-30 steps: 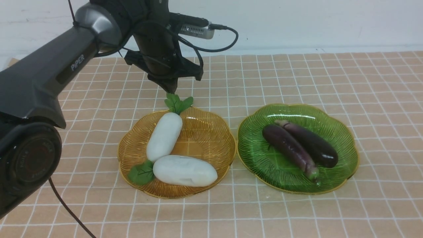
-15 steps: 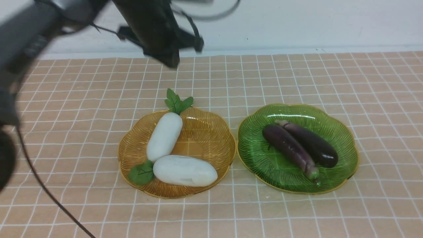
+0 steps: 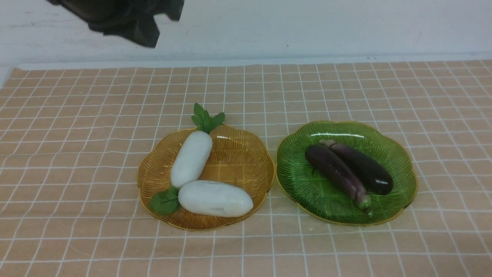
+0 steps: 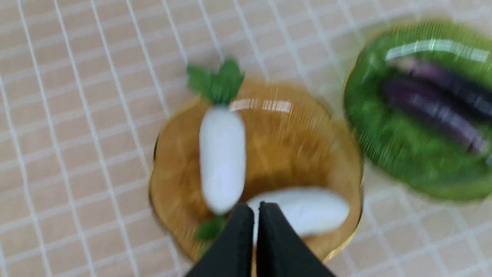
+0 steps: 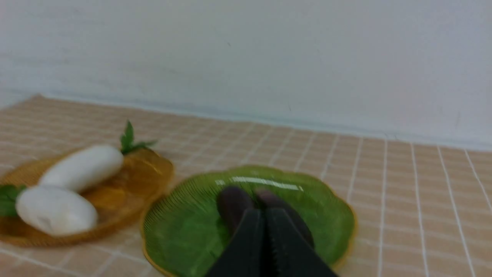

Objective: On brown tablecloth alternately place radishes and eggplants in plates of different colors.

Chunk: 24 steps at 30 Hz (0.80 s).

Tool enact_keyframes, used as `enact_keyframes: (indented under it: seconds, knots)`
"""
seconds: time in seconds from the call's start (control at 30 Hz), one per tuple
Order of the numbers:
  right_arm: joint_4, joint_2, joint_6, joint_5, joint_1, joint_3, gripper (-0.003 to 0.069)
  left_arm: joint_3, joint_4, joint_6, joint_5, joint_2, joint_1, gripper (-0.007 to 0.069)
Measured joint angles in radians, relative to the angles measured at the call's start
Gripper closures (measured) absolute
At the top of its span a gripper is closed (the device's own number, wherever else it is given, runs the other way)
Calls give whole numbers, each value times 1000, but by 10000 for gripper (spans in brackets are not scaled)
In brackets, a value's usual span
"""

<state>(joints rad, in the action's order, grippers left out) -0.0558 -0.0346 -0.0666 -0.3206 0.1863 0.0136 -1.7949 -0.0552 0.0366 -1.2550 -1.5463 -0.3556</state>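
Two white radishes (image 3: 191, 159) (image 3: 215, 199) lie in the amber plate (image 3: 238, 154) on the brown tablecloth (image 3: 77, 154). Two purple eggplants (image 3: 338, 175) (image 3: 363, 166) lie side by side in the green plate (image 3: 307, 184) to its right. My left gripper (image 3: 148, 40) is a blurred dark shape high at the top left, well away from the plates. In the left wrist view it (image 4: 255, 209) is shut and empty, high above the radishes (image 4: 222, 157). My right gripper (image 5: 263, 215) is shut and empty, in front of the green plate (image 5: 184, 223); it is out of the front view.
A white wall runs behind the cloth's far edge. The cloth spreads wide to the left, right and front of the two plates, which sit close together at the middle.
My left arm has lifted from just behind the amber plate and swung up and to the left, nearly out of the front view. Radishes, eggplants and plates have not moved.
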Motion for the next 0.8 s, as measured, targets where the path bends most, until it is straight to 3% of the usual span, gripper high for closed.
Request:
enact_keyframes:
  seconds: [0.3,0.6,0.8]
  knots:
    - [0,44,0,-53,-142,15,674,274,104,-13,-1,212,0,628]
    - [0,44,0,-54,-160,15,674,633,158,17,2,535,0,628]
    - [0,44,0,-54,-160,15,674,995,136,61,251,866,0,628]
